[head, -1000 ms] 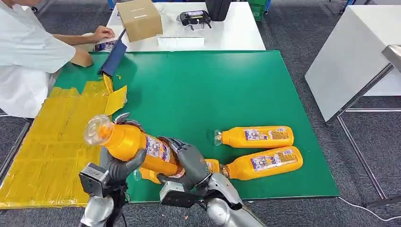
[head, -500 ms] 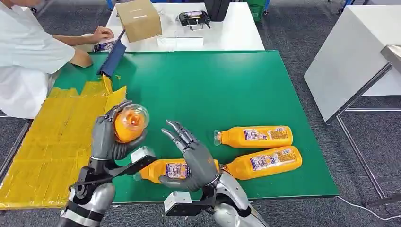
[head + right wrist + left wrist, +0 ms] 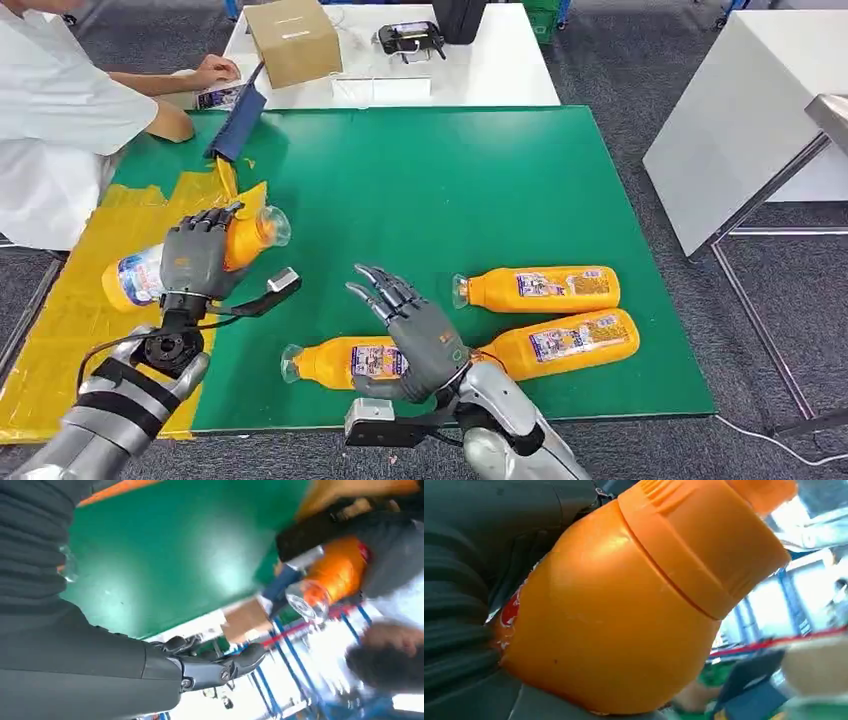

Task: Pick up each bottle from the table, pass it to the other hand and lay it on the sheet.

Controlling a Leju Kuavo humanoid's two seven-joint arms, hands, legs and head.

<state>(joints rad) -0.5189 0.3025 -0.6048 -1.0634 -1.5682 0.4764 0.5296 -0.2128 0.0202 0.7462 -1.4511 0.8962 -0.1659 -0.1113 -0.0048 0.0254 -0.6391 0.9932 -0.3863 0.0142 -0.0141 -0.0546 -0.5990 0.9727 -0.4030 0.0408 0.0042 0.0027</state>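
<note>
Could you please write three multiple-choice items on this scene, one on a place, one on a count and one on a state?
1. Where is the bottle that the left hand holds?
A. Over the yellow sheet
B. On the white table
C. On the floor

2. How many bottles lie on the green mat?
A. One
B. Three
C. Five

3. How is the right hand?
A. Gripping a bottle
B. Pressed flat on the cardboard box
C. Open, fingers apart, holding nothing

Answers:
1 A: the head view shows the held bottle above the sheet's edge.
2 B: three orange bottles lie on the mat near the front edge.
3 C: its fingers are spread, with nothing held between them.
</note>
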